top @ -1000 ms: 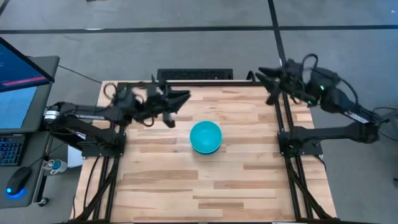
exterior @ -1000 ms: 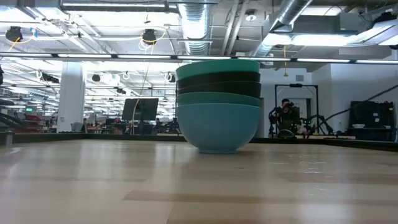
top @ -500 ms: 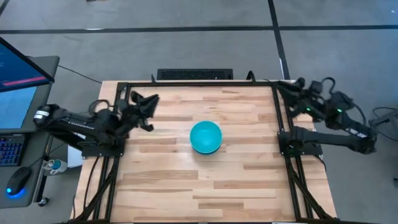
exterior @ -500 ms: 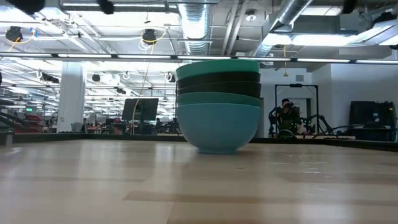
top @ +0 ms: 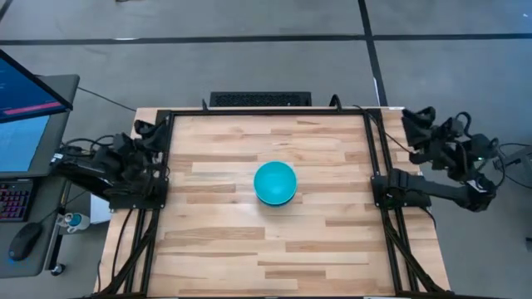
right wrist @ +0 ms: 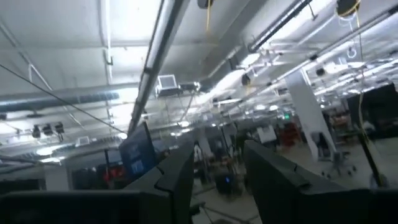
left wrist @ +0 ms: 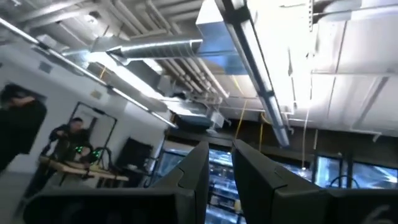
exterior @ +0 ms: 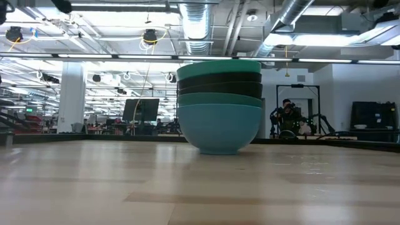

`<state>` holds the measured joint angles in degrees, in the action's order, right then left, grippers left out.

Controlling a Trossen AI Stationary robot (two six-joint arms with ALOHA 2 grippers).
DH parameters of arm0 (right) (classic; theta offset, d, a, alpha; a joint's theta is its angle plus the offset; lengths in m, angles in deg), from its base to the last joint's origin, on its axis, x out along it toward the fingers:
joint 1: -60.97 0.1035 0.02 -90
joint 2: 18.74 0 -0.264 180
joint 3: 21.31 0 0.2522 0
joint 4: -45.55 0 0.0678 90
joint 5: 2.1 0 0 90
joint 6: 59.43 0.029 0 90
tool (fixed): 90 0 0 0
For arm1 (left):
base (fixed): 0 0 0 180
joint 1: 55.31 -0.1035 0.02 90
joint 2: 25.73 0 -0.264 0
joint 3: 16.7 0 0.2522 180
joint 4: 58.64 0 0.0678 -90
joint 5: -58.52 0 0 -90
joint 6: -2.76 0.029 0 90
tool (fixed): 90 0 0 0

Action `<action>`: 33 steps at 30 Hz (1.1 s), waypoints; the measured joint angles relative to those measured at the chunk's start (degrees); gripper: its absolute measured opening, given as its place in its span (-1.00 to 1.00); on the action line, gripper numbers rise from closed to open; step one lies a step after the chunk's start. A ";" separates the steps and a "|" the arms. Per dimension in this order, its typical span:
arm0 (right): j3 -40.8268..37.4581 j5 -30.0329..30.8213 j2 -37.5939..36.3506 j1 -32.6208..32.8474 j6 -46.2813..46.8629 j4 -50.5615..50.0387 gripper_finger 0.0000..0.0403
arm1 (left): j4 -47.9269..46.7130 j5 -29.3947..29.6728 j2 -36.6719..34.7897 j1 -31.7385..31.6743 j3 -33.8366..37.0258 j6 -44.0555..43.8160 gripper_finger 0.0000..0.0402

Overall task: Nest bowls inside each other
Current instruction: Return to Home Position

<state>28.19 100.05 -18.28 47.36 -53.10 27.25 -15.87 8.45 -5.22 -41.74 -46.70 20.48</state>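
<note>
The high view looks straight down from well above the whole worktop [top: 216,241], the low view sits at worktop level close to the stacked bowls [exterior: 219,106], which both share, facing the room [exterior: 75,112] behind, and the wrist views tilt up past the left gripper [left wrist: 221,144] and right gripper [right wrist: 219,146] toward the ceiling [left wrist: 348,62].

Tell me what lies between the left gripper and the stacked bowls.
In the high view, only the black frame rail and bare table lie between the left gripper and the stacked bowls.

Matte-black jointed arms [top: 104,166] — thin looped cables [top: 76,149], left tool [left wrist: 221,186] with blocky dark fingers [left wrist: 193,183].
</note>
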 joint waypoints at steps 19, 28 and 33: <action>-0.51 5.56 -0.04 -0.02 11.12 -36.95 -0.18 | -67.74 4.87 -20.25 1.59 7.31 -38.05 -0.69; -0.46 5.94 -0.12 -0.02 11.26 -37.13 -0.17 | -81.56 -0.83 -20.29 -0.22 7.64 -42.67 -0.69; -0.46 5.93 -0.13 -0.02 11.28 -37.01 -0.18 | -73.78 -8.73 -20.26 -2.07 10.19 -36.33 -0.70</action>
<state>27.74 105.99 -18.40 47.34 -41.82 -9.77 -89.65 -0.29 -25.49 -43.81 -36.51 -15.85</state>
